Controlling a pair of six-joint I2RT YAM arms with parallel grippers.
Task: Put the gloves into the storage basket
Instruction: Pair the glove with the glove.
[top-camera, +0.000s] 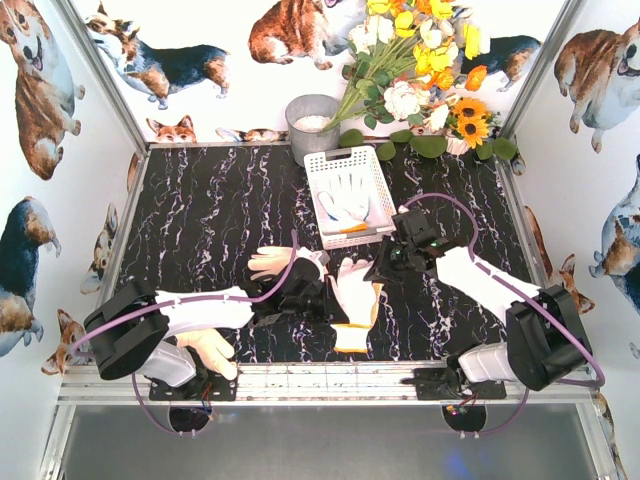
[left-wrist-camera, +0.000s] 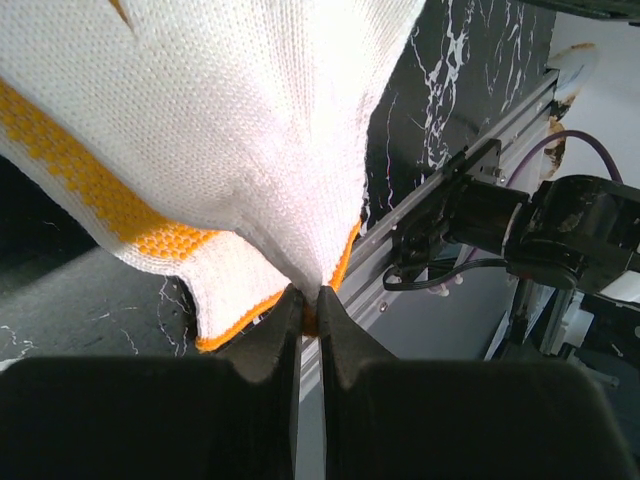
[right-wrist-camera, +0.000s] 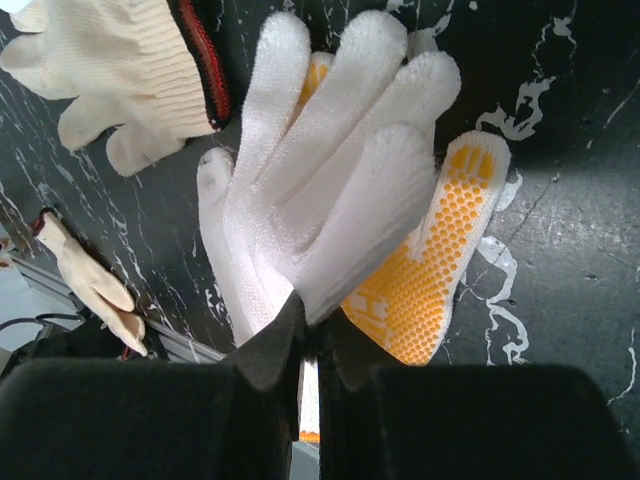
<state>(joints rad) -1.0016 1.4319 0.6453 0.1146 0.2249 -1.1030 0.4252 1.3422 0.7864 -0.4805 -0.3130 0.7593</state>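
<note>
Left jaws and right jaws clamp one glove (top-camera: 356, 292), fingers pointing at the storage basket (top-camera: 316, 195)

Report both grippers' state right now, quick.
Left gripper: shut, pinching the orange-trimmed hem of a yellow-dotted glove.
Right gripper: shut, pinching the palm of the white glove.

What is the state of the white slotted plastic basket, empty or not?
Not empty. In the top view, one white knit glove with an orange cuff lies flat inside the white slotted plastic basket.
</note>
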